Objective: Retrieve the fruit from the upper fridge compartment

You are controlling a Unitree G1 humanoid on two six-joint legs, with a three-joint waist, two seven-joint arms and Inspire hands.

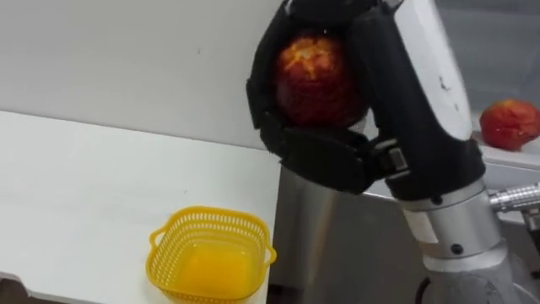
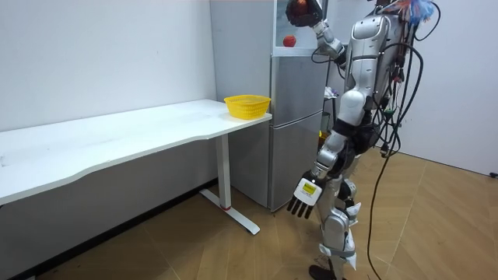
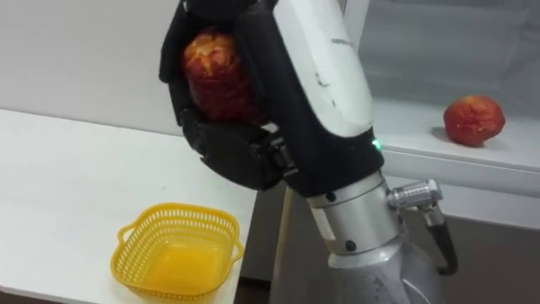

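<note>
Fruit in hand: the right hand point(image 1: 325, 156) has its dark fingers curled tight round a round red fruit point(image 1: 314, 80), held high by the fridge's point(image 2: 296, 124) upper compartment; a second red fruit point(image 1: 509, 124) sits on the pale shelf point(image 1: 506, 159) inside, well apart. The left hand point(image 2: 303, 194) hangs by the thigh, fingers straight and loose. By my read the pick is made and the carry is on; the next move calls for a swing left and down to the yellow basket point(image 1: 208, 214) on the white table point(image 1: 84, 186), then a release low over it. That basket is light lattice plastic, squarish with rounded corners, right at the table's corner, so a heavy drop could nudge it. The fruit's skin looks matt and mottled, red with an orange-yellow patch; the fridge door is smooth grey metal.
</note>
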